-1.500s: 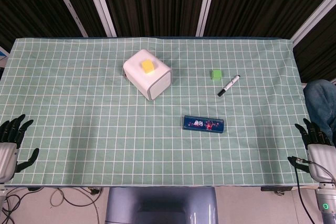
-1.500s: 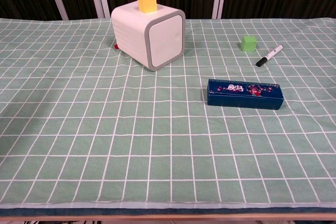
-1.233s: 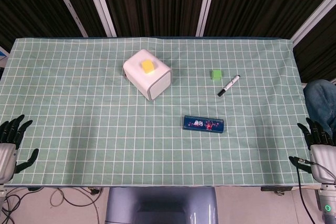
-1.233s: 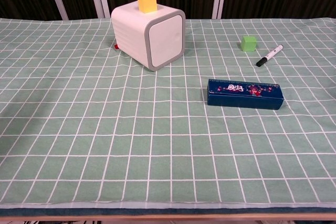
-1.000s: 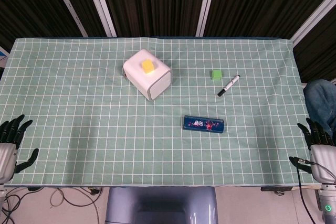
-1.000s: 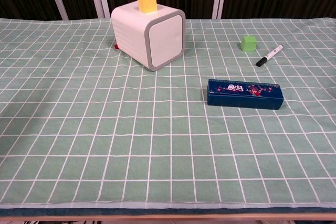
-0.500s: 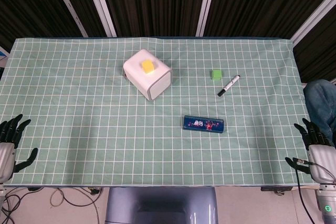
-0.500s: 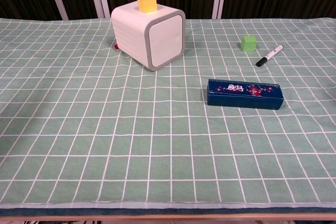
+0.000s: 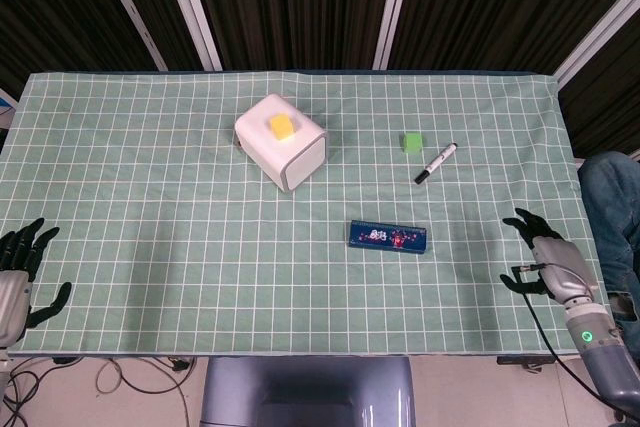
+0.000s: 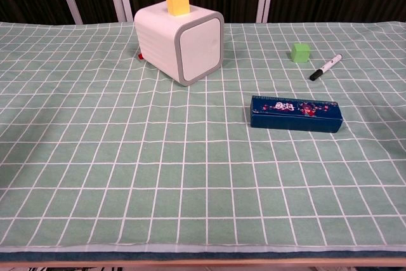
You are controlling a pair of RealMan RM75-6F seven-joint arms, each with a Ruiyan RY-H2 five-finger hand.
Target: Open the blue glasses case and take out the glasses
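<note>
Wide tabletop [image 9: 150, 187] under a green checked cloth, one of it, filling both views. Next down in size, one white box [image 9: 281, 141] with a grey-rimmed face, standing toward the far left-centre, and one yellow cube [image 9: 282, 126] sits on its top. Then the two hands. The right hand [image 9: 548, 262] is over the near right corner of the cloth, fingers [image 9: 521, 218] spread apart, holding nothing. The left hand [image 9: 14, 282] sits over the near left corner, fingers [image 9: 28, 240] also fanned apart, nothing in them. Only the head view shows either hand.

Now the one blue glasses case [image 9: 390, 236]: lid closed, flat on the cloth, right of centre, lengthwise across the tabletop, with a printed pattern on top. It lies well apart from the right hand's fingers, to their left with bare cloth between, and much farther still from the left hand's. No finger touches it.

Smaller yet: one black-and-white marker [image 9: 436, 162] lying at a slant beyond the case, and one green cube [image 9: 411, 141] just beside the marker's left.
</note>
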